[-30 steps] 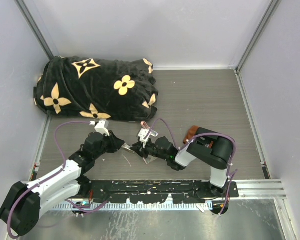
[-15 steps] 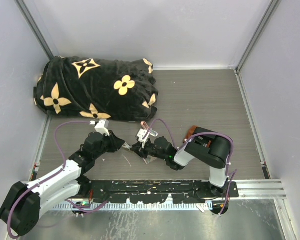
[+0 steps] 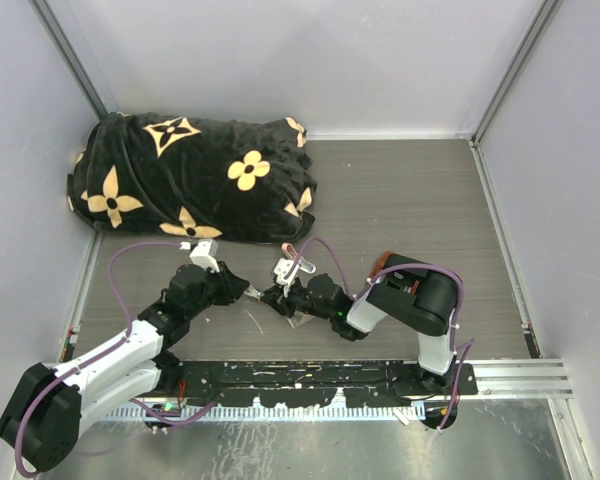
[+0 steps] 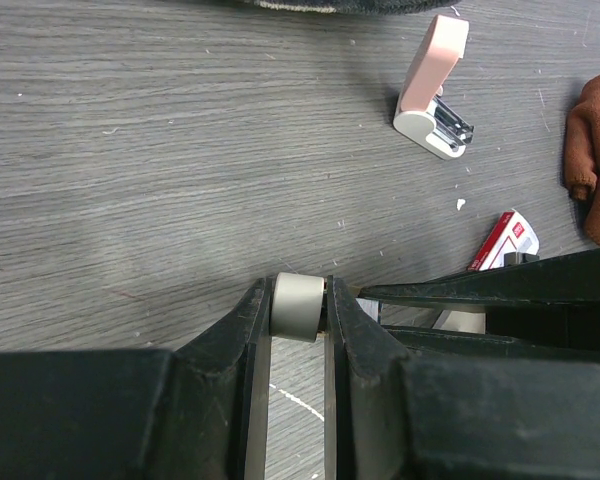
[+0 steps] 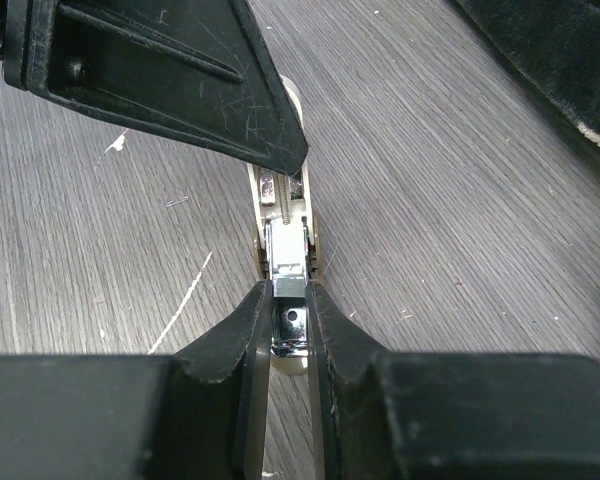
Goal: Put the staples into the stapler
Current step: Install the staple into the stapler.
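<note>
A pink and white stapler [image 4: 435,85] lies open on the wood floor, free of both grippers; it also shows in the top view [image 3: 293,266]. The staples box [image 4: 507,238], white with a red label, lies beside my right finger. Between my two grippers is a cream stapler body with a metal channel and spring [image 5: 285,215]. My left gripper [image 4: 298,290] is shut on its rounded grey-white end [image 4: 298,312]. My right gripper [image 5: 288,295] is shut on its metal end. The grippers [image 3: 245,292] [image 3: 278,297] nearly touch. I cannot make out a strip of staples.
A black blanket [image 3: 190,180] with tan flowers is heaped at the back left. A rust-brown cloth [image 4: 595,160] lies to the right of the stapler, by my right arm. A thin white streak [image 5: 180,300] marks the floor under the grippers. Grey walls enclose the floor.
My right arm's elbow has drifted slightly to the left. Both grips and the things on the floor look the same.
</note>
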Controlling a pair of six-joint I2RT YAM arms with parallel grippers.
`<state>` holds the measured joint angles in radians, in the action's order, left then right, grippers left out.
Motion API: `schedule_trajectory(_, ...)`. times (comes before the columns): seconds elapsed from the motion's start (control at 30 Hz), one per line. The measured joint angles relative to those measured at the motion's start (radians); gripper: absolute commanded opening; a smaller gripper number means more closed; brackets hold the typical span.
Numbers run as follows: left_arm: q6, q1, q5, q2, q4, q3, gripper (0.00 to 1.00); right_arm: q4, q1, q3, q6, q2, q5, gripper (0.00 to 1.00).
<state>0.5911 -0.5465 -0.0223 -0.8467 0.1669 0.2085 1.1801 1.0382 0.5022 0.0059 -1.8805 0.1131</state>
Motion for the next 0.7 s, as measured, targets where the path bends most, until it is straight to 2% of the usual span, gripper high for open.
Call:
schedule_trajectory(0.53,-0.005,0.0,0.011,-0.005,0.001,-0.002,0.0,0.018,-0.006,0.017,0.004,-0.029,0.003,0.08)
schedule_trajectory(0.7,-0.005,0.003,0.012,-0.014,0.001,-0.002,0.0,0.021,-0.006,0.024,0.007,-0.038,0.005,0.13)
